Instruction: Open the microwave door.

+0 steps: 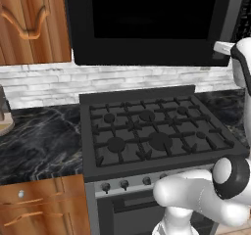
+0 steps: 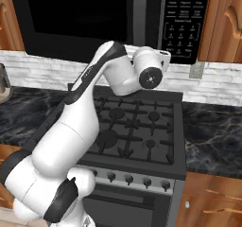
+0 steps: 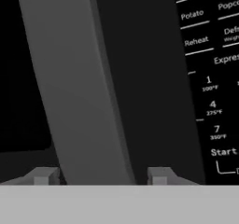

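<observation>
The microwave door [image 1: 147, 13] is a wide, glossy black panel with a dark window above the stove, and it looks closed. Its grey vertical bar handle [image 3: 74, 78] runs up the hand view, leaning slightly left. The handle [image 2: 139, 8] stands just left of the keypad [image 2: 186, 18]. My gripper [image 3: 102, 177] is open, with one fingertip [image 3: 44, 176] left of the bar and the other on its right. The bar sits between them, nearer the left tip, with a small gap on the right. The arm's wrist [image 2: 151, 74] is raised just below the microwave.
A black gas stove [image 1: 152, 131] with knobs along its front lies below the arm. Black marble counter [image 1: 39, 141] flanks it on both sides. A wooden cabinet door [image 1: 29, 23] hangs left of the microwave, and a grey object [image 1: 4, 106] stands at the counter's far left.
</observation>
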